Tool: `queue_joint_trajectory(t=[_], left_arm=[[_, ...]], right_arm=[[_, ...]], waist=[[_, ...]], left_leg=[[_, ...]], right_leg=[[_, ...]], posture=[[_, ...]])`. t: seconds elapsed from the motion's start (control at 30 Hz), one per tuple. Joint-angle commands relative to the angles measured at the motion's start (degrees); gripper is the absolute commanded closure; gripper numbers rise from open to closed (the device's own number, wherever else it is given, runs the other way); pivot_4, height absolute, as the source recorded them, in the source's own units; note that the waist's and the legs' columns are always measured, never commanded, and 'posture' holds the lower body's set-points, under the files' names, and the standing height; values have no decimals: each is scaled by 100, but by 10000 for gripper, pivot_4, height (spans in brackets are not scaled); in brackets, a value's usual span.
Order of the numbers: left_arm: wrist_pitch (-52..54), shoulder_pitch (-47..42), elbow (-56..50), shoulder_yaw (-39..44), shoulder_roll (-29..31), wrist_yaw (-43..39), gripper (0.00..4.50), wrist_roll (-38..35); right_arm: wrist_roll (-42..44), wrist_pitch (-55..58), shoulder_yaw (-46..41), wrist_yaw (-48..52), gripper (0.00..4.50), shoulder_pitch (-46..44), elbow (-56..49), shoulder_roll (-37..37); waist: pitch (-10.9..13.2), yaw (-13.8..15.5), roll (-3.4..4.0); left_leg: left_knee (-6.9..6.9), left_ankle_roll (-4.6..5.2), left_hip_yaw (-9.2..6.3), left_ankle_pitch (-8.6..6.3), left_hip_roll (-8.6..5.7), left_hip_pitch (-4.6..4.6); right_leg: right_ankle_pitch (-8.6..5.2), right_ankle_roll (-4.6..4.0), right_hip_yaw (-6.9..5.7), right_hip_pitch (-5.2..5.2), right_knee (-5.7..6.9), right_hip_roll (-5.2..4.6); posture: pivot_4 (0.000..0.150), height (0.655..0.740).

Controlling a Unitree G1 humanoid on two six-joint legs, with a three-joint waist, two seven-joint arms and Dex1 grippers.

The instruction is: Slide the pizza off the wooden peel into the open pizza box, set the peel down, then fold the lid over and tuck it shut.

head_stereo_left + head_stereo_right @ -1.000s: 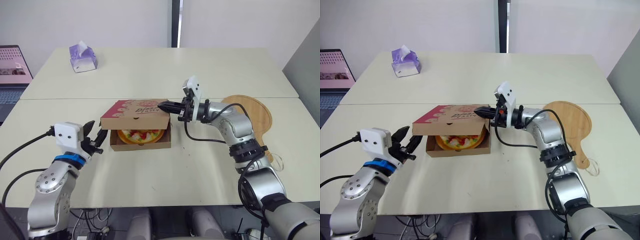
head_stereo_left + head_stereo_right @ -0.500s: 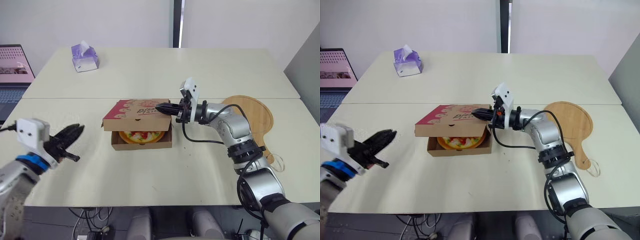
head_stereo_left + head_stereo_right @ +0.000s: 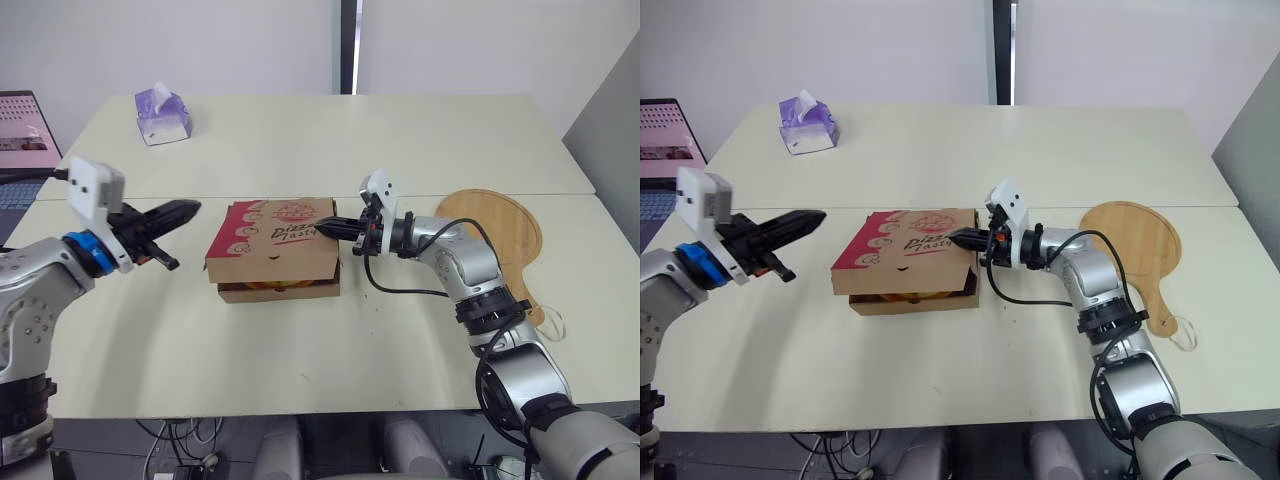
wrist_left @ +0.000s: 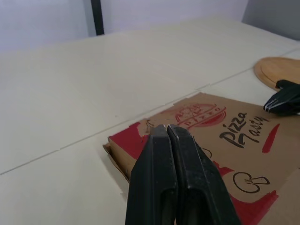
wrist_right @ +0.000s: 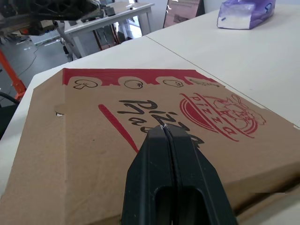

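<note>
The brown pizza box (image 3: 275, 245) with red print lies mid-table, its lid (image 5: 117, 140) lowered almost flat, with a thin gap along the front. My right gripper (image 3: 322, 229) is shut, its tips resting on the lid's right part (image 5: 164, 126). My left gripper (image 3: 190, 208) is shut and empty, held in the air left of the box and pointing at it without touching (image 4: 166, 127). The round wooden peel (image 3: 495, 235) lies flat on the table to the right of the box, behind my right forearm.
A purple tissue box (image 3: 163, 115) stands at the table's far left. A laptop (image 3: 20, 125) sits on a desk beyond the left edge. A seam (image 3: 200, 197) crosses the table just behind the box. Bare tabletop (image 3: 300, 350) lies in front of the box.
The lid has dropped from half-raised to almost flat under my right gripper. My left gripper has shut, pulled away from the box's front left corner and risen to its left.
</note>
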Motion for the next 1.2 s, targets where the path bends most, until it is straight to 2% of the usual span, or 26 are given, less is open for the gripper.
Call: queue_joint_trajectory(t=[0.03,0.3,0.8,1.03,1.2], left_arm=[[-44,-178,106,-284,152,-308,44941,170],[-237,-210,320,-671,98,-580,44941,584],[-321,17,234,-776,-115,-566,44941,934],[-379,26,290,-865,-169,-601,44941,1064],[-405,-32,360,-858,-214,-604,44941,1124]], right_arm=[[13,-98,29,-14,45000,20,-350,19],[-48,-46,117,-108,45000,185,-521,16],[-246,-161,278,-146,45000,278,-594,-207],[-278,-216,80,-51,45000,48,-630,-691],[-593,-487,288,30,45000,111,-591,-1049]], waist=[[0,-1,0],[0,2,0],[0,3,0],[0,12,0],[0,10,0]], left_leg=[[-2,0,0,0,1,0],[-8,-1,2,1,2,-1],[-8,-1,2,1,2,0],[-8,-1,1,1,2,-1],[-7,-1,2,1,0,0]], right_leg=[[0,0,0,-2,0,1],[0,0,0,-6,0,0],[0,0,0,-5,0,-3],[0,0,0,-3,-1,-8],[0,0,0,-3,-1,-8]], posture=[[1500,7400],[1500,7400],[1500,7400],[1500,7400],[1500,7400]])
